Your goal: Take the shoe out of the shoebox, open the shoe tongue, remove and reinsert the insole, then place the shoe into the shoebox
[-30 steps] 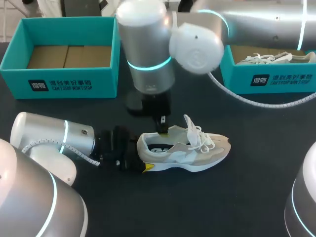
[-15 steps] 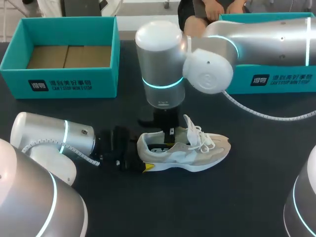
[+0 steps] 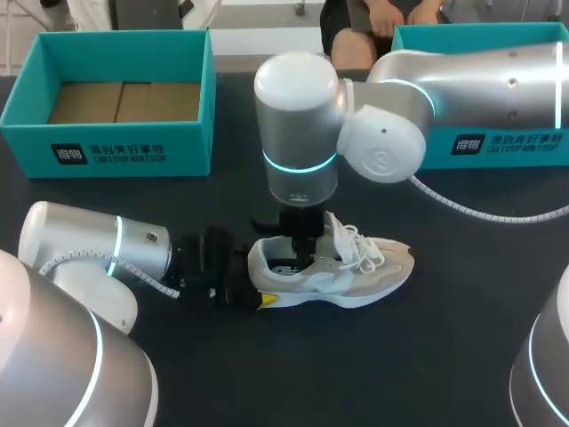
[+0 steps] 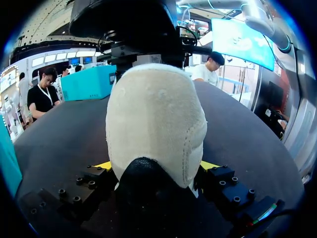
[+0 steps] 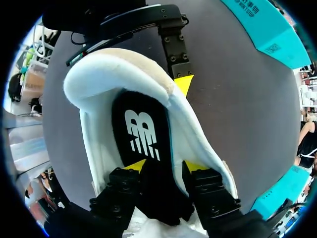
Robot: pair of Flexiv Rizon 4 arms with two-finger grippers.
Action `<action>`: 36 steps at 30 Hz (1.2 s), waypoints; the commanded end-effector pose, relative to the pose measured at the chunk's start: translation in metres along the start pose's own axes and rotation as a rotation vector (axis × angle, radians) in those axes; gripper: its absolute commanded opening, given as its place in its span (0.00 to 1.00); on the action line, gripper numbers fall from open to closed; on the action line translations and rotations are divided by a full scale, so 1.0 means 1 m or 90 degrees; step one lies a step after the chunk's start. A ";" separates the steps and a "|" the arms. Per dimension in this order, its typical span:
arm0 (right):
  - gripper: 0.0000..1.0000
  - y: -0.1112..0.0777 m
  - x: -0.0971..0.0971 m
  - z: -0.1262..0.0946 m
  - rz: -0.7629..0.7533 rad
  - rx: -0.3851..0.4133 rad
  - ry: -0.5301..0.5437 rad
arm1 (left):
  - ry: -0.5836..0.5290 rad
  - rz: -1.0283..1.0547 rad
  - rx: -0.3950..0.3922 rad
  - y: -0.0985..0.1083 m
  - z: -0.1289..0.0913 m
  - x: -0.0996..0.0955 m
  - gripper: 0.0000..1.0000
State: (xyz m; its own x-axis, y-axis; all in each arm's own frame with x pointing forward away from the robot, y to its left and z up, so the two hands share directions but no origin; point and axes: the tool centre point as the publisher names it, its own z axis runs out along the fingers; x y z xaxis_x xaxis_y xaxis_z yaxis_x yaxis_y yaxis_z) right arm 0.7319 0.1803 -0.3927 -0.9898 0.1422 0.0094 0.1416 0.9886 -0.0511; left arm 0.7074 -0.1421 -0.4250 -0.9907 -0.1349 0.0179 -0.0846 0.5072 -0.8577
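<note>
We show the black table [image 3: 462, 356] with two teal shoeboxes along its far edge. The left shoebox [image 3: 124, 151] stands open, its brown cardboard floor bare; the right shoebox [image 3: 498, 147] is largely hidden behind our right arm [image 3: 462, 84]. That arm crosses from the right to the table's middle and points straight down. Our left arm [image 3: 89, 245] lies low at the near left, level with the table.

The shoe [image 3: 356, 276], a beige and white sneaker, lies outside both boxes at the table's middle, sole down, with its toe to the right and its white laces loose.

The left gripper [image 4: 156, 165] holds the shoe by its heel [image 4: 156, 114], one yellow tip pressed on each side.

The right gripper [image 5: 163, 166] is inside the shoe's opening. Its jaws stand narrow, and they pinch the black insole [image 5: 141, 129], which rises between the two yellow tips.
</note>
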 end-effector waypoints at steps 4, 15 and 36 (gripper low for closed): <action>0.46 0.007 0.001 0.024 0.014 -0.011 0.029 | 0.000 0.000 -0.003 0.004 0.001 -0.001 0.00; 0.00 0.008 0.022 0.028 0.056 -0.008 0.054 | 0.000 0.000 -0.003 0.004 0.001 -0.001 0.00; 0.00 -0.028 0.029 -0.042 0.156 0.023 -0.027 | 0.000 0.000 -0.003 0.004 0.001 -0.001 0.00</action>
State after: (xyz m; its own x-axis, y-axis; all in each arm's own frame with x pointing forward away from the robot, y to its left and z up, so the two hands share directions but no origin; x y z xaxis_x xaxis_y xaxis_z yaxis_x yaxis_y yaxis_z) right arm 0.7070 0.1715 -0.3656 -0.9298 0.3674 -0.0229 0.3677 0.9242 -0.1027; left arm 0.7065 -0.1417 -0.4252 -0.9910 -0.1326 0.0176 -0.0832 0.5079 -0.8574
